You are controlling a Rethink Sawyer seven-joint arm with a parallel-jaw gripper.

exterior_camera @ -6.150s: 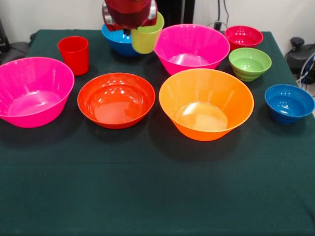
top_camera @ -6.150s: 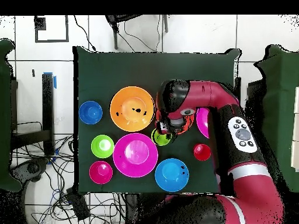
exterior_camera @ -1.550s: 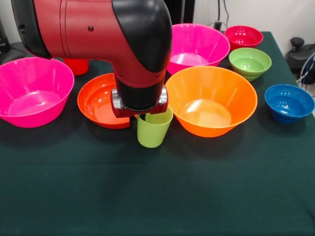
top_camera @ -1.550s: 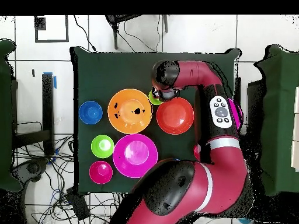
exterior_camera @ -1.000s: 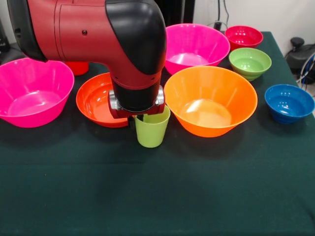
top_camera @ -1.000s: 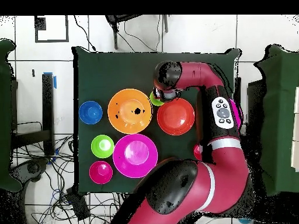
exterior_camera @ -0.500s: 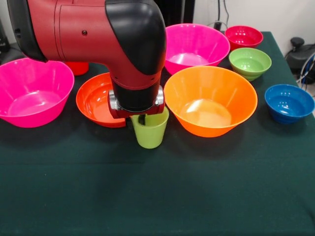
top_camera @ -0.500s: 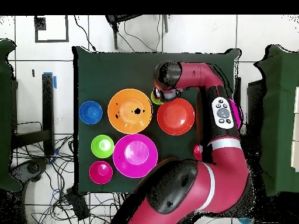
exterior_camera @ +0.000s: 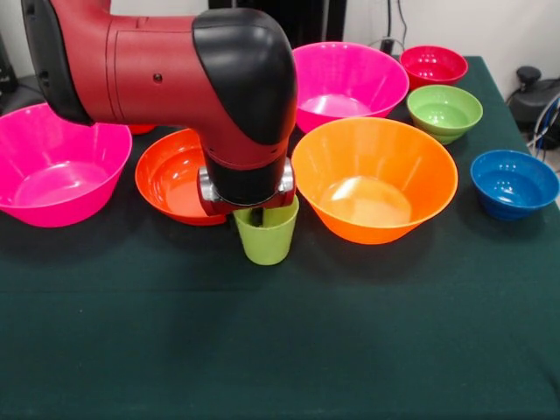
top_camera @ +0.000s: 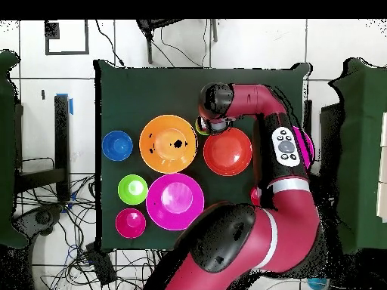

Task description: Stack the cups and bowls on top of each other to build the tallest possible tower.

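Starting at the left with one big pink bowl [exterior_camera: 57,166], mouth up on the green table [exterior_camera: 280,350] and nested in nothing. Next to it the medium red-orange bowl [exterior_camera: 171,179], partly hidden behind the arm's wrist. Just in front, the gripper [exterior_camera: 256,214] reaching down into the mouth of the lime green cup [exterior_camera: 265,238]. Upright, base seemingly on the cloth, wedged between the red-orange bowl and the big orange bowl [exterior_camera: 372,179]. Cannot tell whether clamped on the rim or already let go. Probably parked here to free the wide bowls for nesting first. Further right, the second pink bowl [exterior_camera: 350,83], small magenta-red bowl [exterior_camera: 433,66], green bowl [exterior_camera: 444,112] and dark blue bowl [exterior_camera: 514,182], all apart and single. No tower begun so far.
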